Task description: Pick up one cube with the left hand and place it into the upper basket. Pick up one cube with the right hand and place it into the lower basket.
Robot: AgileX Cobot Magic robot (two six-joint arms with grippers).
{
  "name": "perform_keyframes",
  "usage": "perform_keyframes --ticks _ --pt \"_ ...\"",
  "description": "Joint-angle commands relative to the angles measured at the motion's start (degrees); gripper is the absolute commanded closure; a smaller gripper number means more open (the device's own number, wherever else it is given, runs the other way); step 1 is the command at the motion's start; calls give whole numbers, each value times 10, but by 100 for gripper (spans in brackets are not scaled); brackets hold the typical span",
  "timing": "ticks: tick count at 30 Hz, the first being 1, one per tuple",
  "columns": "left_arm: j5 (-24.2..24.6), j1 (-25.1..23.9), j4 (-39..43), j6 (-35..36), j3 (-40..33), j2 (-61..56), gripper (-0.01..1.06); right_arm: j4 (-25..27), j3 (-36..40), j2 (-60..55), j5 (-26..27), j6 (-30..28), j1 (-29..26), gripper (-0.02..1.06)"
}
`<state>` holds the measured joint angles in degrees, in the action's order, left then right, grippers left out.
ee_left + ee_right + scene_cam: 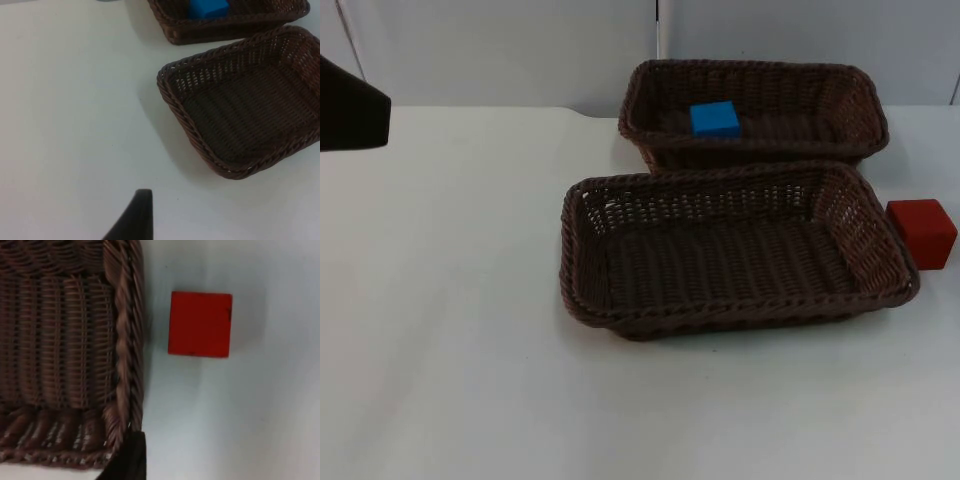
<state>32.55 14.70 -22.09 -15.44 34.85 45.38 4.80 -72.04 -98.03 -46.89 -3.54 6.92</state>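
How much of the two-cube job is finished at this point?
Half done: the blue cube lies in the upper basket. The lower basket holds nothing; the red cube sits on the table beside its right end, not yet gripped. The right wrist view looks down on that cube, so its pickup seems next.

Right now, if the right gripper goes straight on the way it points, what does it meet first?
Probably the bare table between the lower basket's rim and the red cube, though depth is hard to judge.

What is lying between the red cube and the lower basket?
Nothing: bare white table separates the red cube from the lower basket in the right wrist view.
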Motion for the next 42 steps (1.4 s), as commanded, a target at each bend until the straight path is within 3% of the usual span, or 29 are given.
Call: perform_keyframes --ticks 1,23,30,42 --pt "1 -1 2 3 -3 -4 0 1 -9 -18 27 -8 -2 -1" --pt "1 -1 2 3 -3 -4 0 6 -9 -156 187 -13 -2 -1" --pt "1 -1 2 3 -3 -4 0 35 -9 -177 216 -25 -2 -1" --pt "1 -1 4 3 -3 -4 0 34 -9 -224 262 -25 -2 -1"
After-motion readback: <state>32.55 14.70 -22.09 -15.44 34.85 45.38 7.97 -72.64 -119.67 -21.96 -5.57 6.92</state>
